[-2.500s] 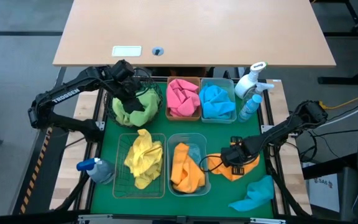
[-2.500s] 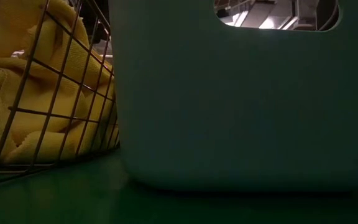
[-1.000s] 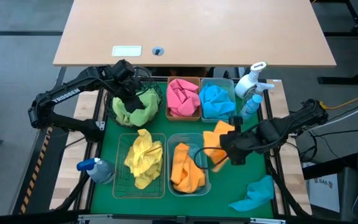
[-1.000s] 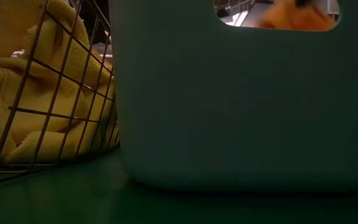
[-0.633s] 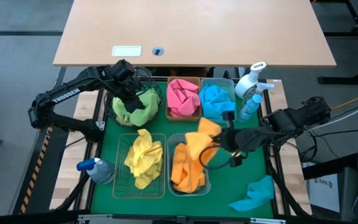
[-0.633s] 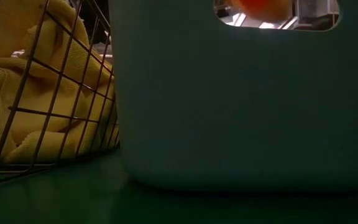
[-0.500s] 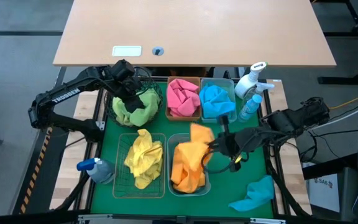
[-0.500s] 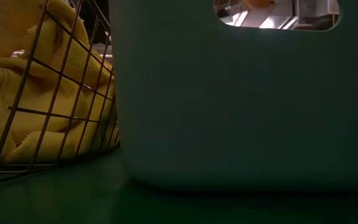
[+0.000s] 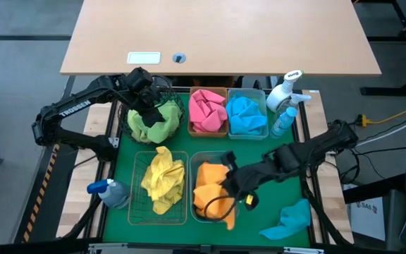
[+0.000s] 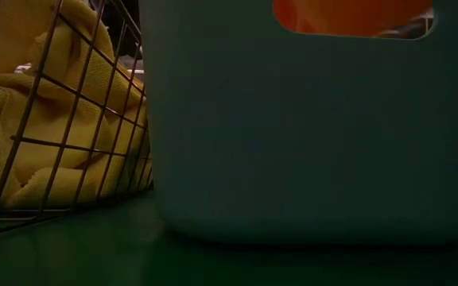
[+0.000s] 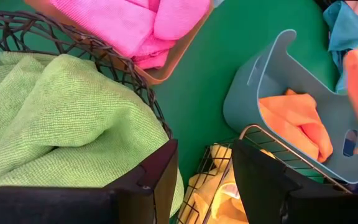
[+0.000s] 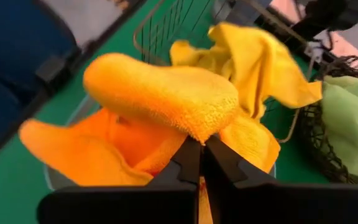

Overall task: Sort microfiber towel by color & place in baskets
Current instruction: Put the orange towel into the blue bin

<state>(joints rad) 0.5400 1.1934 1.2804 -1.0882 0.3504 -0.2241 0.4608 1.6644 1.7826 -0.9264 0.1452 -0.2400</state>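
My right gripper (image 9: 232, 180) is shut on an orange towel (image 12: 160, 93) and hovers over the pale blue bin (image 9: 213, 187), where another orange towel (image 9: 206, 192) lies. Through the bin's handle cutout, the low view shows orange cloth (image 10: 348, 16). My left gripper (image 11: 204, 174) stands open above the dark mesh basket (image 9: 162, 90), over the green towel (image 11: 55, 124). The wire basket (image 9: 138, 185) holds a yellow towel (image 9: 162, 180). One teal towel (image 9: 287, 219) lies on the green mat at the near right. My right gripper pinches a bunched fold (image 12: 194, 134) of the orange towel between its two fingertips, reaching in from the table's right. The cloth billows out ahead of the fingers, slack. Part of it droops over the bin's near rim (image 9: 224, 215).
A pink towel (image 9: 206, 109) fills the amber bin and a blue towel (image 9: 245, 113) the blue bin at the far side. Spray bottles stand at the far right (image 9: 284, 92) and near left (image 9: 108, 190). A wooden table (image 9: 217, 35) lies beyond.
My right gripper has carried the orange towel from the mat right of the pale blue bin toward the table's left and near edge, ending over the bin and higher. The towel has swung along with it and now drapes into the bin.
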